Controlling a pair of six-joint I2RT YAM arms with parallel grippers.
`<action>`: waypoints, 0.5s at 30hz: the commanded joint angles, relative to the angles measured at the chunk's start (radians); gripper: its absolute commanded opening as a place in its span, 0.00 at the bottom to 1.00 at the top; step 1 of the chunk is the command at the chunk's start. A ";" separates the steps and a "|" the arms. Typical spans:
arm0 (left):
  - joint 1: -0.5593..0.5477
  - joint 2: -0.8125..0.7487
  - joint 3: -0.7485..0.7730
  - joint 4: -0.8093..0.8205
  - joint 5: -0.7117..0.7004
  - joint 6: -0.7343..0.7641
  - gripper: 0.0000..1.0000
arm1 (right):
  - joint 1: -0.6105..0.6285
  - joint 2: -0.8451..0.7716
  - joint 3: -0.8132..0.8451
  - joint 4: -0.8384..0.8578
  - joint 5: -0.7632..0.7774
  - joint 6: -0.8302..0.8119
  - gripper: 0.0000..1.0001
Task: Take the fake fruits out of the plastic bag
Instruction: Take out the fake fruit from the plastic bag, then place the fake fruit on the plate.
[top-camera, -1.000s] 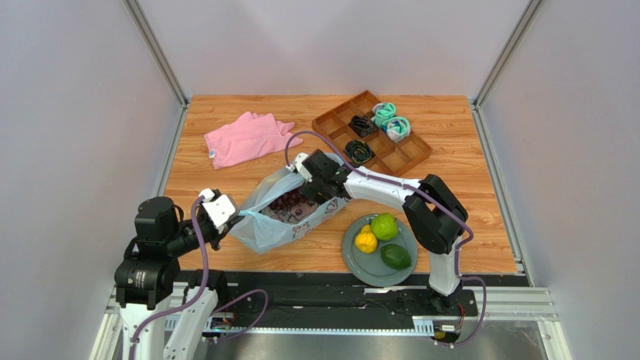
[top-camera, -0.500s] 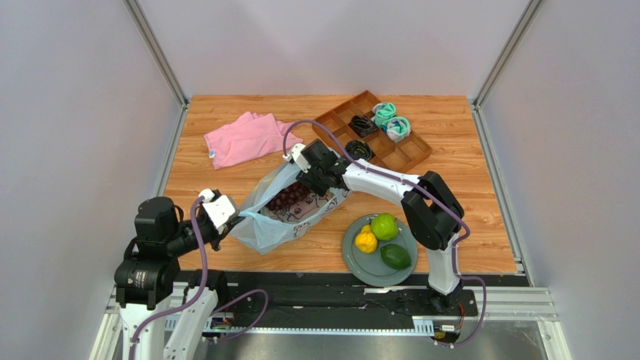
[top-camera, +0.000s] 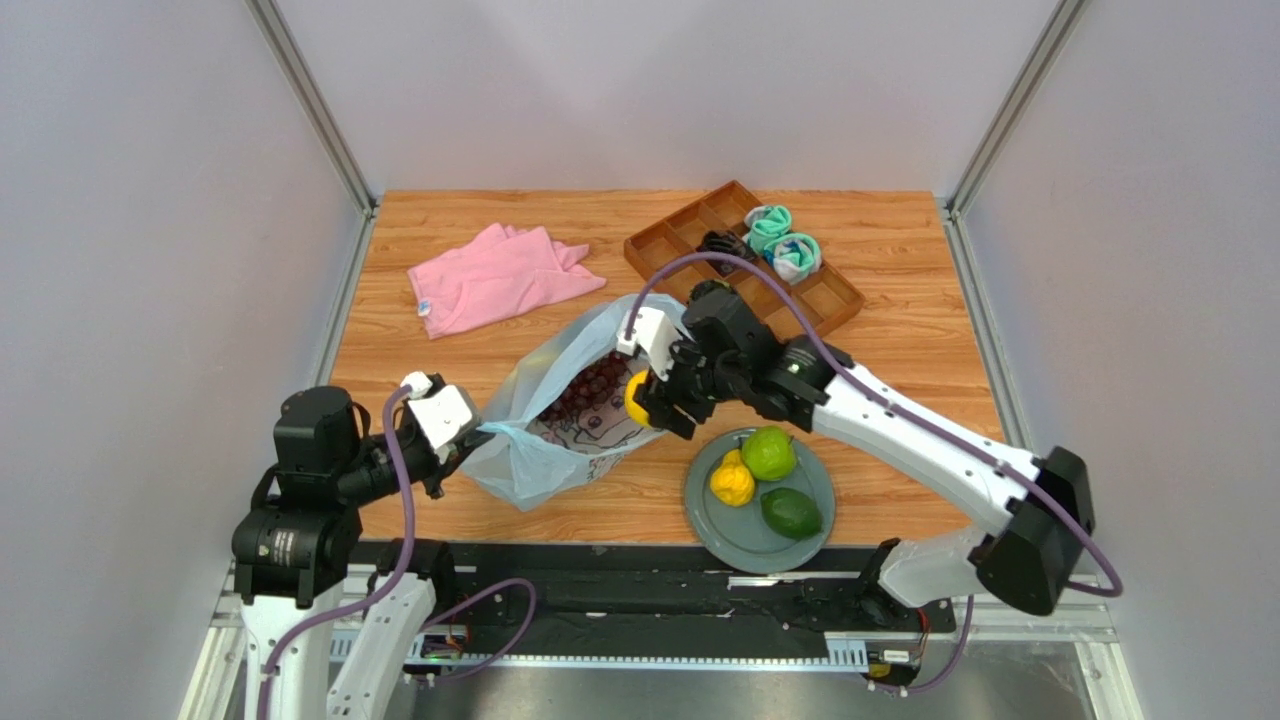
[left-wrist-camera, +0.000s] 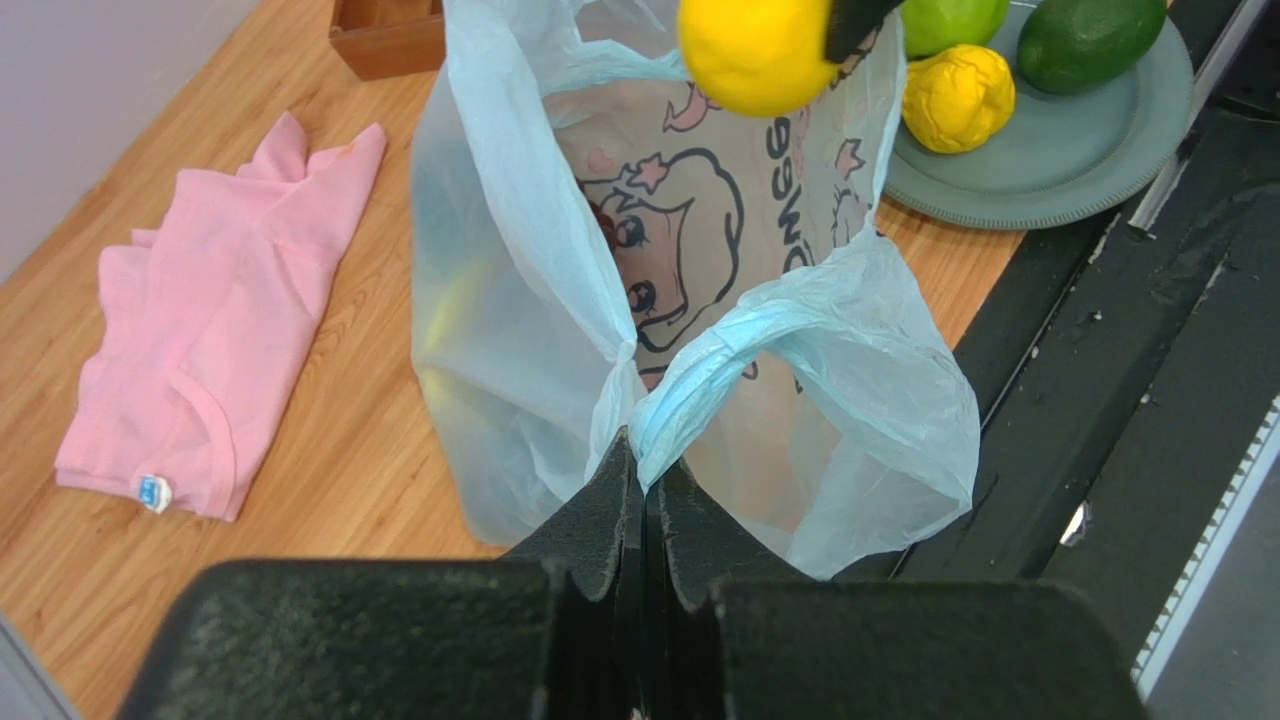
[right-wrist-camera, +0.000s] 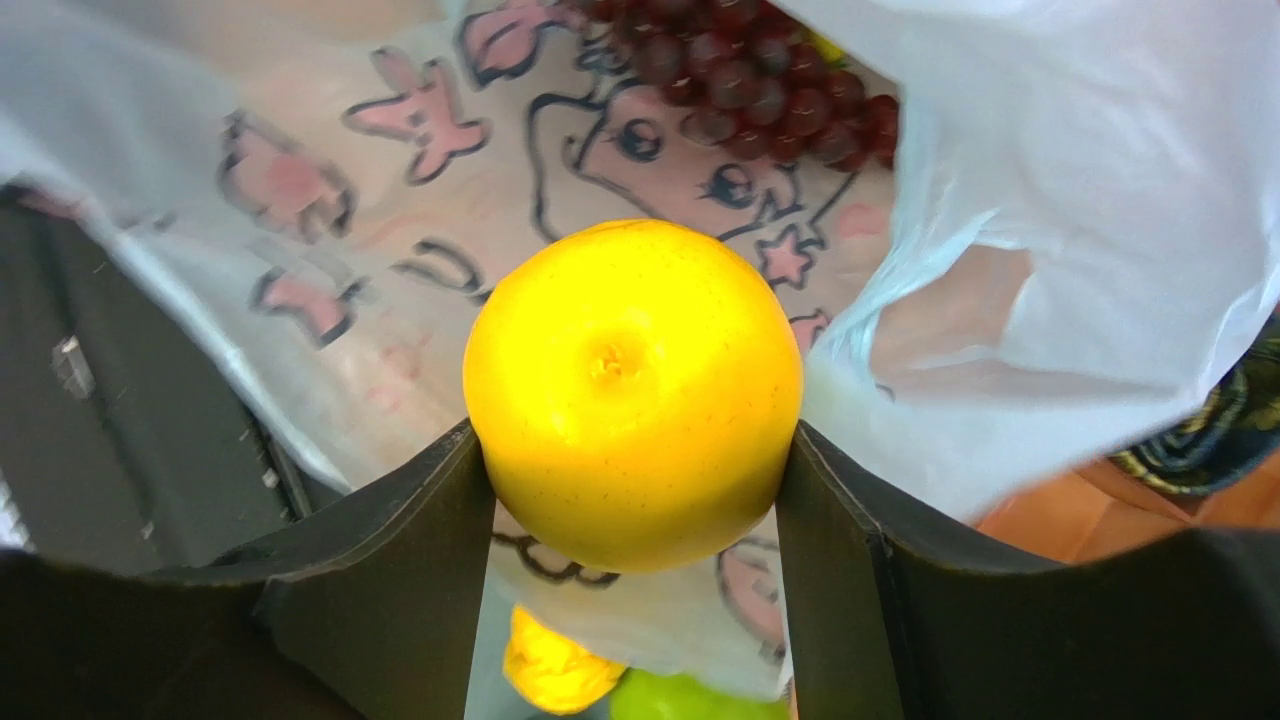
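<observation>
The pale-blue plastic bag (top-camera: 526, 458) lies mouth-open at the table's near middle. My left gripper (top-camera: 478, 438) is shut on its handle (left-wrist-camera: 721, 375), the fingers pinching the twisted loop (left-wrist-camera: 646, 480). My right gripper (top-camera: 646, 398) is shut on a round yellow fruit (right-wrist-camera: 631, 390), held just above the bag's right rim (right-wrist-camera: 977, 225); the fruit also shows in the left wrist view (left-wrist-camera: 756, 53). A dark grape bunch (right-wrist-camera: 751, 83) lies inside the bag. A lemon (top-camera: 732, 482), a lime-green apple (top-camera: 769, 452) and an avocado (top-camera: 790, 513) sit on the grey plate (top-camera: 699, 518).
A pink cloth (top-camera: 496, 278) lies at the back left. A wooden compartment tray (top-camera: 804, 315) with rolled socks (top-camera: 781, 240) stands at the back right. The plate is close to the table's front edge, right of the bag.
My right gripper has come out of the bag, rising and moving right toward the plate with the yellow fruit in it. The left gripper still holds the handle.
</observation>
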 joint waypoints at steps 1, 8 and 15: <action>0.006 0.055 -0.006 0.049 0.038 -0.012 0.00 | 0.001 -0.141 -0.079 -0.024 -0.167 -0.086 0.04; 0.006 0.090 -0.008 0.063 0.031 -0.009 0.00 | -0.002 -0.399 -0.119 -0.262 -0.136 -0.346 0.04; 0.006 0.092 -0.022 0.108 0.003 -0.030 0.00 | -0.001 -0.570 -0.346 -0.454 -0.149 -0.569 0.07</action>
